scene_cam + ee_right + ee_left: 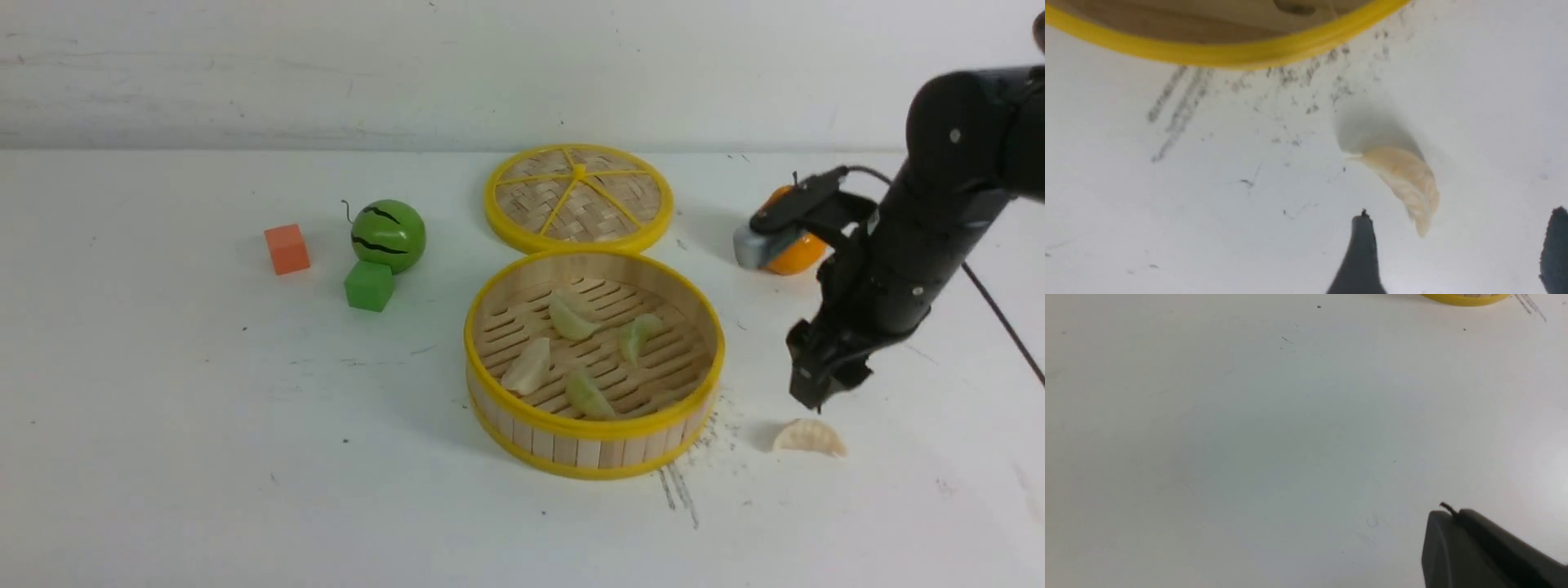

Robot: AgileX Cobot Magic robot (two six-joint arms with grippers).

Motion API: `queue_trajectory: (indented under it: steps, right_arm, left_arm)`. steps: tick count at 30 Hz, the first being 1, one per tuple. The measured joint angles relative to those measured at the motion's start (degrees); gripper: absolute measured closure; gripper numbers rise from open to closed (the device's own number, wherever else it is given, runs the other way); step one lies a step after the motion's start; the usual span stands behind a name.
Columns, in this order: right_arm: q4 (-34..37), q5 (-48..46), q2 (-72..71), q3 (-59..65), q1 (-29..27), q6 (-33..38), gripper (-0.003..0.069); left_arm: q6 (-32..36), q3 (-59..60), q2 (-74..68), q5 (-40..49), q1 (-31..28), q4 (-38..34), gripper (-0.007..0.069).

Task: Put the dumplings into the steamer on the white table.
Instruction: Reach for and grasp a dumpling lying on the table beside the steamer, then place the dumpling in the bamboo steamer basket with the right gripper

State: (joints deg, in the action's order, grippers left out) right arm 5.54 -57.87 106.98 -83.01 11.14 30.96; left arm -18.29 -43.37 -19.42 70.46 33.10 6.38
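Black right hand [1457,245] is spread wide with nothing in it, hanging just above the last loose dumpling [808,438]. Left hand [1453,510] is pinched shut, nothing between the tips, over bare white counter [1249,437]. That loose one sits on the counter to the right of the bamboo steamer basket [596,445], a bit apart from it. Four others are already in the basket, lying apart on the slats, so I'd call it nearly done, one pickup and drop to go. Looks-wise, the leftover is a creamy little crescent with a pleated edge; three in the basket lean pale green, one's more cream.
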Motion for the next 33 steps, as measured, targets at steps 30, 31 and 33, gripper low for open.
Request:
queue_trajectory:
  steps: [30, 31, 33]
  right_arm:
    - [4.72, -1.3, 2.46, -13.03, 11.26, -8.04, 0.0475]
    - [4.77, -0.73, 2.79, -13.16, 11.95, -8.69, 0.0475]
    - [4.83, 1.51, 4.53, -13.28, 13.58, -10.27, 0.0475]
  left_arm:
    - [0.37, 0.0, 0.0, -3.54, 0.0, 0.31, 0.0618]
    - [0.37, 0.0, 0.0, -3.82, 0.0, 0.31, 0.0617]
    - [0.37, 0.0, 0.0, -3.88, 0.0, 0.31, 0.0618]
